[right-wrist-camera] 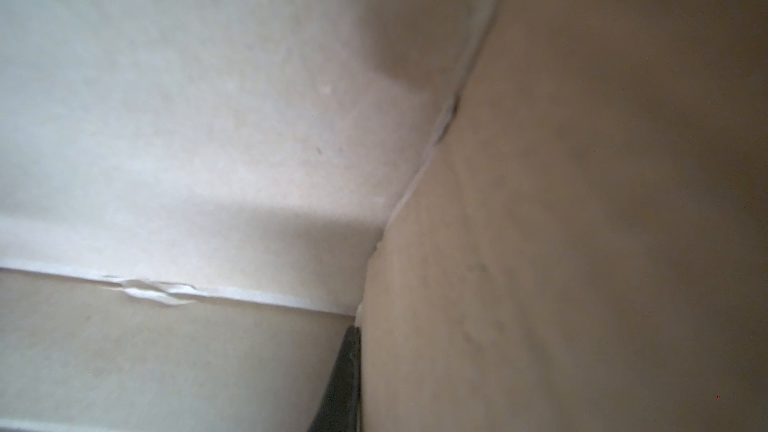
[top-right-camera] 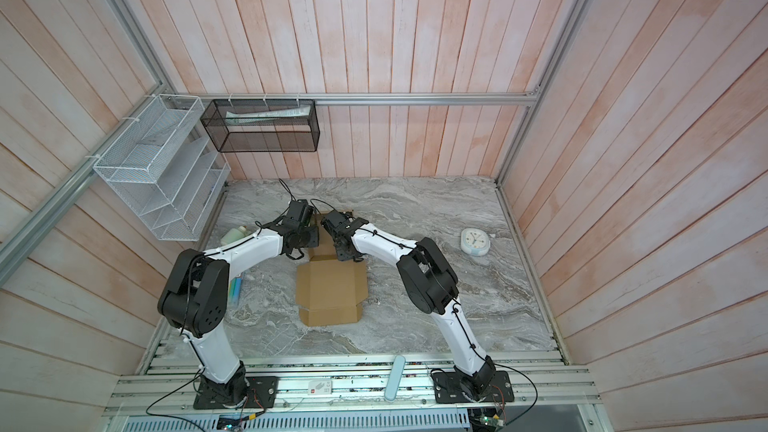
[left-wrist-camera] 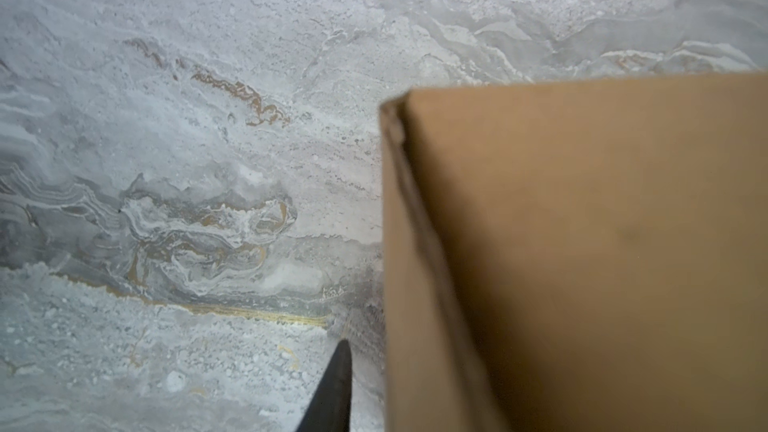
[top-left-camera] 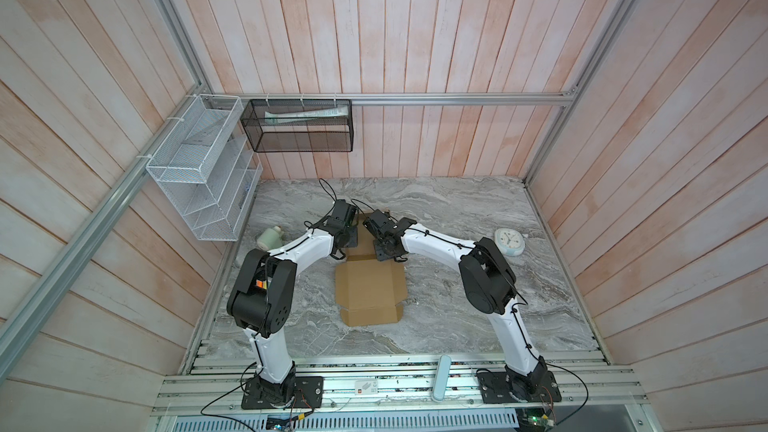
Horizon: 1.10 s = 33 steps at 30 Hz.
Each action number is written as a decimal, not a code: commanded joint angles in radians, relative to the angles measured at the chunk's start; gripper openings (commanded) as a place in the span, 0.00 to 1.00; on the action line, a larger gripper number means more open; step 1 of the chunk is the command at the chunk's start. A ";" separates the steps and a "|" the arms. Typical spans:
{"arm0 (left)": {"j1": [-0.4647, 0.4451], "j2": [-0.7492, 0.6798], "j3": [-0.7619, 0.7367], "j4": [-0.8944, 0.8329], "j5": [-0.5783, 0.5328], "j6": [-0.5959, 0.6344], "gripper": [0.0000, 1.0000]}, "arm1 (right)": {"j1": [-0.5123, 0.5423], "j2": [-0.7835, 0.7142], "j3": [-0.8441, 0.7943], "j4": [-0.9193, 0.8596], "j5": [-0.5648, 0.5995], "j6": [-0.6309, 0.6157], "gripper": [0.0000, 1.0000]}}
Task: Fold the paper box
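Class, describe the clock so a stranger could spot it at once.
Look at the grey marble table between the wood-panelled walls. Near its right edge sits the clock: round, white-faced and pale-rimmed, unlike the flat brown paper box mid-table.

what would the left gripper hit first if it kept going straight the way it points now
Most likely the marble table. In the left wrist view the left gripper points down at bare marble, its visible finger beside the paper box wall. Depth is unclear, so it might graze that wall.
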State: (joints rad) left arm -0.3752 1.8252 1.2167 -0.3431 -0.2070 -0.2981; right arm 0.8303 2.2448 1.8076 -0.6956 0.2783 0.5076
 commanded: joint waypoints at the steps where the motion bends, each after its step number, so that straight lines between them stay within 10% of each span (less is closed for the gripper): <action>1: 0.011 -0.021 0.001 0.019 -0.024 0.007 0.29 | 0.003 -0.010 0.044 0.004 -0.029 0.006 0.05; 33: 0.070 -0.100 -0.077 0.211 0.083 0.020 0.31 | 0.004 0.040 0.119 -0.054 -0.047 0.008 0.05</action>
State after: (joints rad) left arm -0.3161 1.7519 1.1576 -0.1745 -0.1394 -0.2802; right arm 0.8299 2.2761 1.8950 -0.7216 0.2474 0.5091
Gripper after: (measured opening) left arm 0.310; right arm 0.090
